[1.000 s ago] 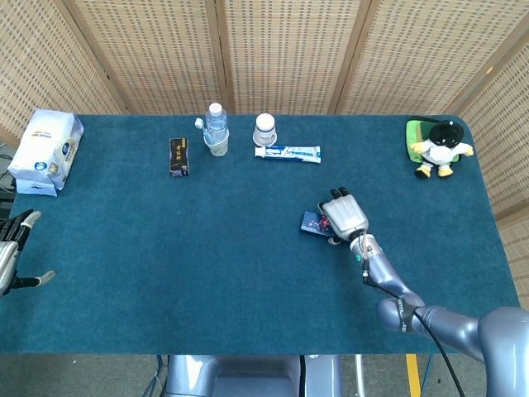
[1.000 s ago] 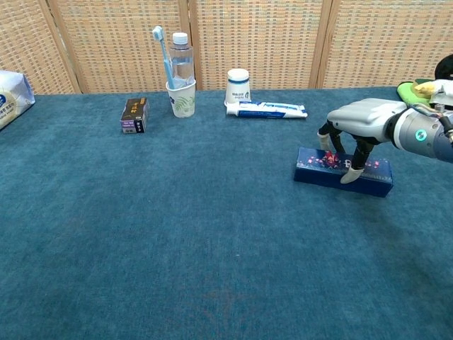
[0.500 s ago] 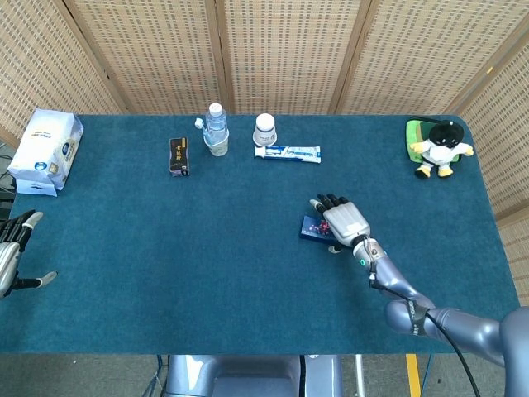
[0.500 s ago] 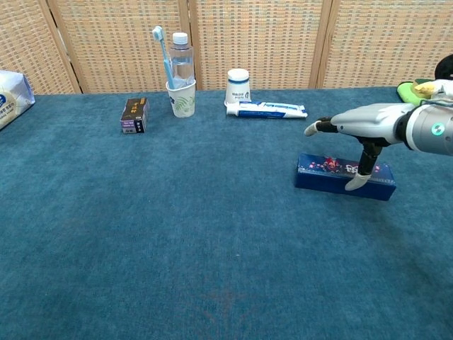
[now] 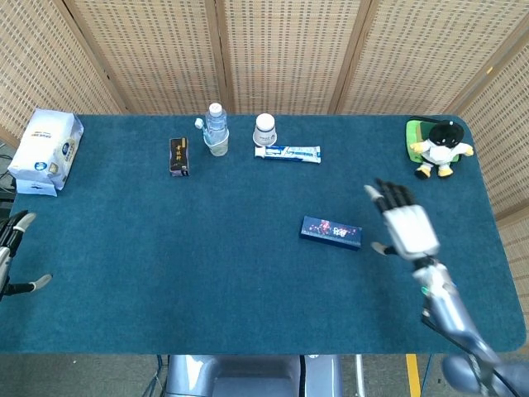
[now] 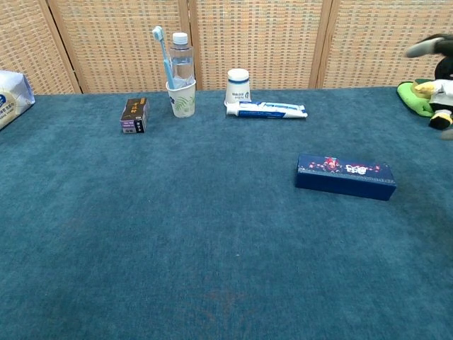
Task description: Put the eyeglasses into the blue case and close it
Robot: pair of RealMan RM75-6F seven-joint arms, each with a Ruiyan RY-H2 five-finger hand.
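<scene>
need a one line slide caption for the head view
Closed blue case lies alone mid-table, right hand open beside it, clear of it.

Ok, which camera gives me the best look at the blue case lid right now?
Chest view: the blue case sits near and unobstructed, its lid down and its patterned top and front side showing. In the head view the case is smaller, seen from above, with the right hand raised beside it.
</scene>
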